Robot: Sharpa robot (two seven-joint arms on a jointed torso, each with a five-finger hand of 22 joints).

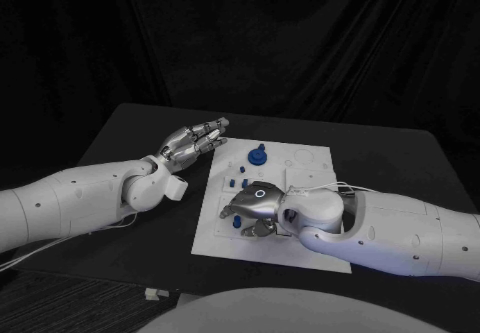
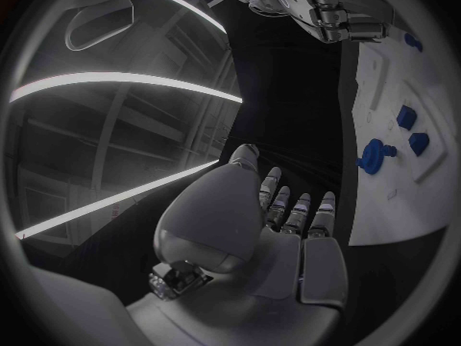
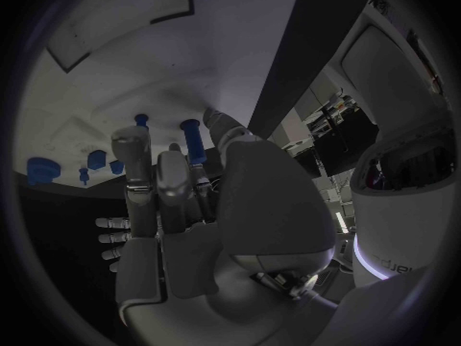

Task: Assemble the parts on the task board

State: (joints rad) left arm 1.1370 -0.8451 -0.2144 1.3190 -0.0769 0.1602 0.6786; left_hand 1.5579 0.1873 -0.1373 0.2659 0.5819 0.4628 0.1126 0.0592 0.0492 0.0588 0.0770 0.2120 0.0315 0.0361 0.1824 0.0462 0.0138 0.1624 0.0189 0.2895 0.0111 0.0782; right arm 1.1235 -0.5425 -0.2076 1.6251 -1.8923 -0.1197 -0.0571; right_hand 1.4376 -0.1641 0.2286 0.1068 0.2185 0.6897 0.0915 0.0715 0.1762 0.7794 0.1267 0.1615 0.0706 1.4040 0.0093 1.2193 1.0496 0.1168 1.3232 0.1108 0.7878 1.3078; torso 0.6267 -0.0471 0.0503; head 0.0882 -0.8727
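The white task board (image 1: 310, 250) lies mid-table. My right hand (image 1: 256, 208) rests low over its near-left part, fingers curled down. In the right wrist view a blue peg (image 3: 190, 141) stands between that hand's (image 3: 183, 200) thumb and fingers; I cannot tell whether they grip it. A second blue peg (image 3: 141, 121) stands just beyond. A round blue part (image 1: 258, 156) sits at the board's far left, with small blue pieces (image 1: 238, 182) near it. My left hand (image 1: 195, 142) hovers open beside the board's far-left corner, fingers straight (image 2: 288, 207).
The black table (image 1: 140, 139) runs out around the board, with bare room to the left and far side. A white cable (image 1: 320, 186) loops over my right wrist. The board (image 2: 394, 207) has shallow recesses on its far right.
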